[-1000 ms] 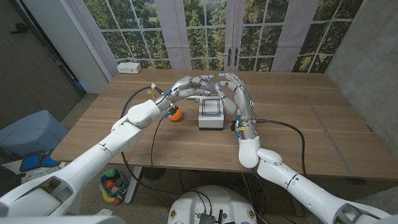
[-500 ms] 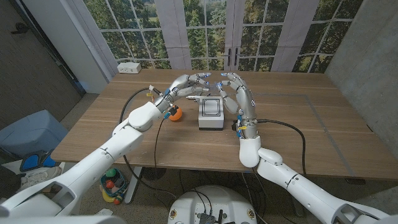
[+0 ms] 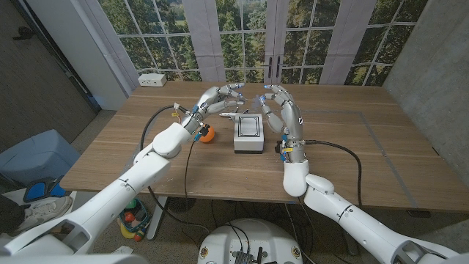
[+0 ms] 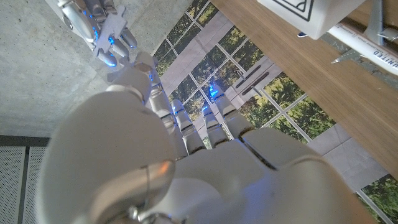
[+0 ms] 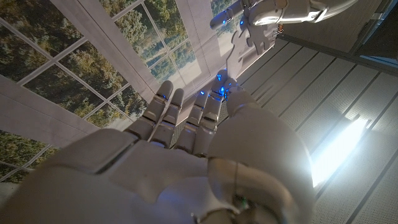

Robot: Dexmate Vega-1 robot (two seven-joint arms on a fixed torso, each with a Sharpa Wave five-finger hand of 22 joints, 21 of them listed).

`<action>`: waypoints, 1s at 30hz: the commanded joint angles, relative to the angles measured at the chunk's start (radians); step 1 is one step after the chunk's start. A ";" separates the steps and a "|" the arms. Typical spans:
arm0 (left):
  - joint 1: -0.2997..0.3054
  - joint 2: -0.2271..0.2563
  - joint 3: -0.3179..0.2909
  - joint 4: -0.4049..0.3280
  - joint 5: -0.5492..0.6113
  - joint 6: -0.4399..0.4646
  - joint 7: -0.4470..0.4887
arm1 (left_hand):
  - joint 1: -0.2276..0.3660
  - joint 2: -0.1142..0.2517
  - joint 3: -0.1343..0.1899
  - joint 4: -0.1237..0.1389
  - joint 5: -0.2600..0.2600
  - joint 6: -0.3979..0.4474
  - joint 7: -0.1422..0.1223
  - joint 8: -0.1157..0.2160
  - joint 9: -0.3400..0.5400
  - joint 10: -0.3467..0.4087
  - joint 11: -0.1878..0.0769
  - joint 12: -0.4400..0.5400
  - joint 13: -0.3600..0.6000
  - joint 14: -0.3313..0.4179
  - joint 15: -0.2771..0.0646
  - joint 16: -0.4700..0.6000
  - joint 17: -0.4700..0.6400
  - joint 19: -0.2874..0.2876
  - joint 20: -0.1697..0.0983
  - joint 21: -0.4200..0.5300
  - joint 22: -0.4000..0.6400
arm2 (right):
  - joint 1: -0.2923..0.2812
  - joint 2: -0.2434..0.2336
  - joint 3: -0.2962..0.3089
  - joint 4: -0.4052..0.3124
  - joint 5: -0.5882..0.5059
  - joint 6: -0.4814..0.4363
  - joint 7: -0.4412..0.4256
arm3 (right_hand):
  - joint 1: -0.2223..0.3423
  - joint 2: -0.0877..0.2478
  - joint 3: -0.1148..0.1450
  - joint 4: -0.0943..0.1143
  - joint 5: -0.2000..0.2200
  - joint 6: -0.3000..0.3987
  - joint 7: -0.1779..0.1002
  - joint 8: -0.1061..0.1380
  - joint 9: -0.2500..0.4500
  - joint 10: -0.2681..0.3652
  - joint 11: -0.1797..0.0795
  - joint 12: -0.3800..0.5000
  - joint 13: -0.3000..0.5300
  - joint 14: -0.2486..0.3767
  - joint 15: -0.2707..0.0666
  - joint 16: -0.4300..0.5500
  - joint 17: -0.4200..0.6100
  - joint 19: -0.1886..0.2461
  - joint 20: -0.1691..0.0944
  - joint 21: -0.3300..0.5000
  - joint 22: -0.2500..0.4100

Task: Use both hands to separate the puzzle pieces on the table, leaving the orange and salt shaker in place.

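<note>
Both hands are raised above the far middle of the wooden table (image 3: 352, 161), a small gap between their fingertips. My left hand (image 3: 218, 99) pinches a pale puzzle piece (image 5: 249, 40), which the right wrist view shows against the windows. Opposite it, my right hand (image 3: 278, 108) pinches another grey piece (image 4: 117, 31), seen in the left wrist view. The orange (image 3: 208, 136) lies on the table under my left wrist. A white box (image 3: 248, 133) with a black square outline stands below and between the hands.
A white toy airplane (image 3: 227, 116) lies just behind the box, beside the orange. A white power strip (image 3: 152, 79) sits at the far left corner. The table's right half is bare wood marked with tape lines.
The hands, joined at their fingertips over the box a second ago, have drawn apart, the left hand going left and the right hand right. Orange and box have not moved.
</note>
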 commanded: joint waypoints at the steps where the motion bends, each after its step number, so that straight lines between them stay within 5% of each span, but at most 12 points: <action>1: 0.017 -0.003 -0.011 -0.015 0.050 0.000 0.063 | 0.011 0.000 -0.006 0.001 0.007 0.015 0.015 -0.003 0.004 0.011 -0.001 -0.002 0.002 0.007 -0.076 0.001 0.002 0.007 -0.004 0.000 0.002 | -0.003 0.000 0.014 0.002 0.004 -0.004 0.000 | -0.014 0.002 0.007 0.007 0.009 -0.007 -0.001 0.013 0.060 -0.005 0.003 0.005 0.008 0.007 -0.158 -0.002 0.004 -0.003 -0.017 0.007 0.002; 12: 0.068 0.010 -0.048 -0.081 0.278 0.035 0.263 | 0.012 -0.001 -0.011 0.004 0.008 0.022 0.005 -0.004 0.003 0.012 -0.001 -0.008 0.003 0.020 -0.076 0.004 0.002 0.013 0.004 0.002 0.003 | -0.017 -0.022 0.018 -0.028 -0.007 -0.081 0.005 | -0.017 -0.009 0.014 -0.001 0.012 -0.003 -0.006 0.015 0.049 -0.006 0.009 0.008 0.018 0.009 -0.162 -0.005 0.010 0.001 -0.011 0.012 0.001; 30: 0.160 0.050 -0.102 -0.187 0.419 0.143 0.404 | 0.012 -0.007 -0.019 0.004 0.010 0.030 -0.001 -0.007 0.000 0.013 0.000 -0.013 0.003 0.026 -0.078 0.002 0.002 0.017 0.009 0.002 0.003 | -0.059 -0.084 0.018 -0.101 0.015 -0.241 0.048 | -0.027 -0.024 0.024 -0.013 0.015 0.021 -0.023 0.015 0.018 -0.007 0.010 0.008 0.030 0.023 -0.161 -0.011 0.011 0.014 -0.004 0.023 -0.001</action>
